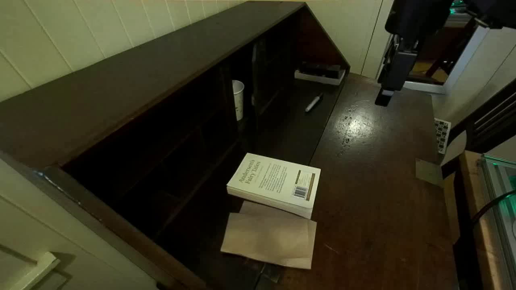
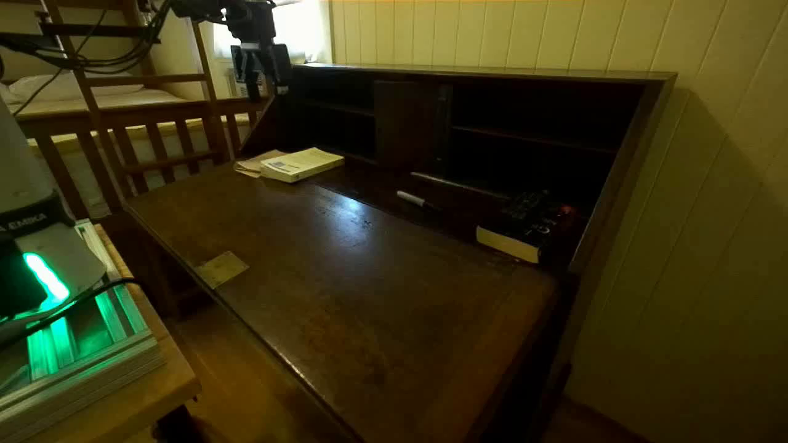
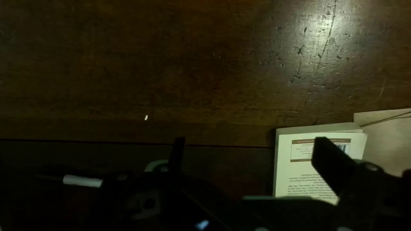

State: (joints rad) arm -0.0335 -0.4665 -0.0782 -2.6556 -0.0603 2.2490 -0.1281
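Dark fingers (image 3: 177, 155) of the claw (image 3: 250, 141) are closest to the wrist camera, spread wide apart, with the desk (image 3: 128, 64) well below them. Beneath the claw, on the right-hand side of the wrist view, a pale book (image 3: 297, 179) lies flat on the desk, part of its back cover hidden behind the finger there; in an exterior view its printing reads Andersen's Fairy Tales. Farther out from the claw on that same side, brown paper (image 1: 268, 239) meets the book's edge; whether it runs underneath cannot be told. Out past the opposite finger, also lower than the claw, lies a marker (image 3: 83, 181), its white part toward the claw and its dark end pointing away. Farther from the claw on the marker's side, in an exterior view, a thick black book (image 2: 532, 227) rests near the end wall of the desk's hutch (image 1: 161, 56). Off to one side of the claw, in an exterior view, a paper cup (image 1: 238, 100) stands upright in a hutch compartment.
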